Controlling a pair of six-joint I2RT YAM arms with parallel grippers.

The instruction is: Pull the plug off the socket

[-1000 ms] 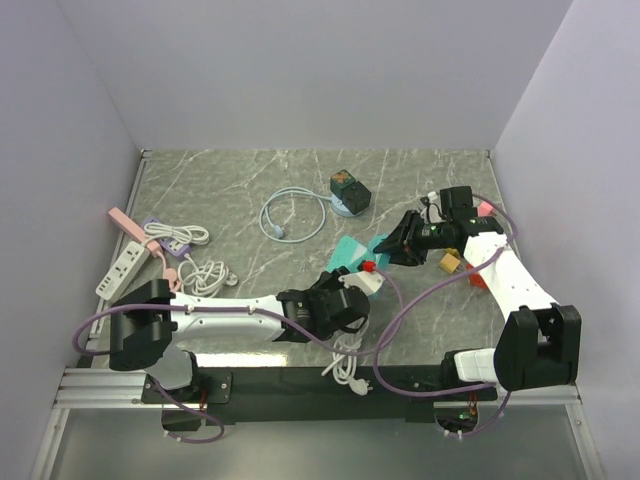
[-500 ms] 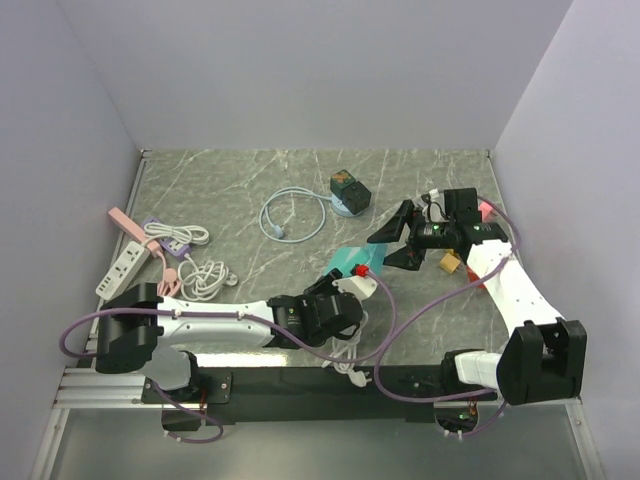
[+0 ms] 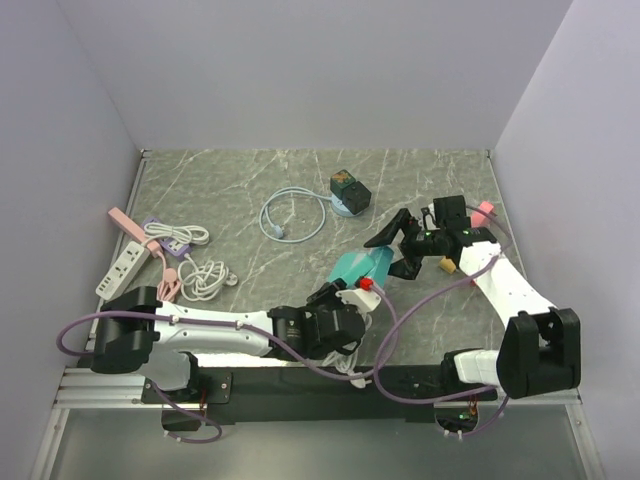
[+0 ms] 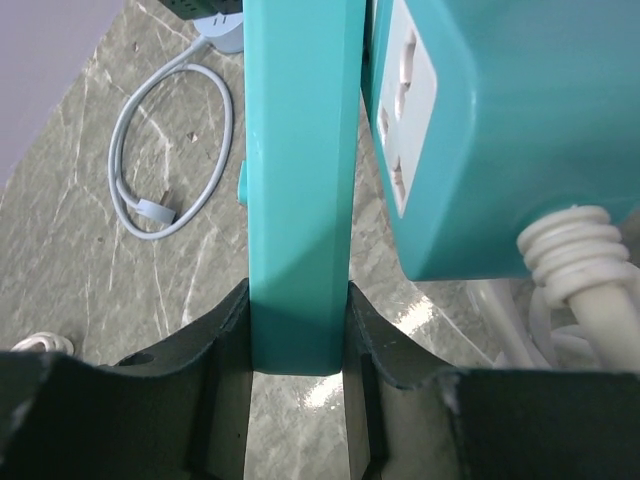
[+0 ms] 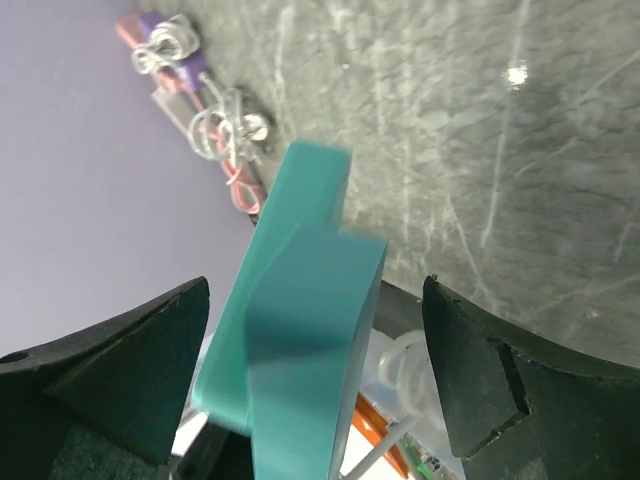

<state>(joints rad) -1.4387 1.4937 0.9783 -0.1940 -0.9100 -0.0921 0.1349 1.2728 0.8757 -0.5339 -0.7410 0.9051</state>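
A teal socket unit (image 3: 358, 265) is held off the table in the middle. My left gripper (image 3: 343, 296) is shut on its flat teal bar (image 4: 300, 180), both fingers (image 4: 225, 330) pressed against its sides. Beside the bar sits the teal block with a white outlet face (image 4: 408, 110) and a ribbed white cable (image 4: 580, 260). No plug shows in that face, and the plug is hidden from me. My right gripper (image 3: 395, 255) stands wide open astride the far end of the teal unit (image 5: 300, 330), its fingers (image 5: 130, 360) apart from it.
A coiled white cable (image 3: 290, 215) and a dark box on a pale disc (image 3: 348, 190) lie at the back. White (image 3: 120, 272), pink (image 3: 122, 220) and purple (image 3: 168, 240) power strips with cords crowd the left edge. Small blocks (image 3: 450, 263) sit by the right arm.
My right gripper went from partly open at the teal unit's end to wide open. My left wrist drew back toward the near edge, still clamped on the teal bar.
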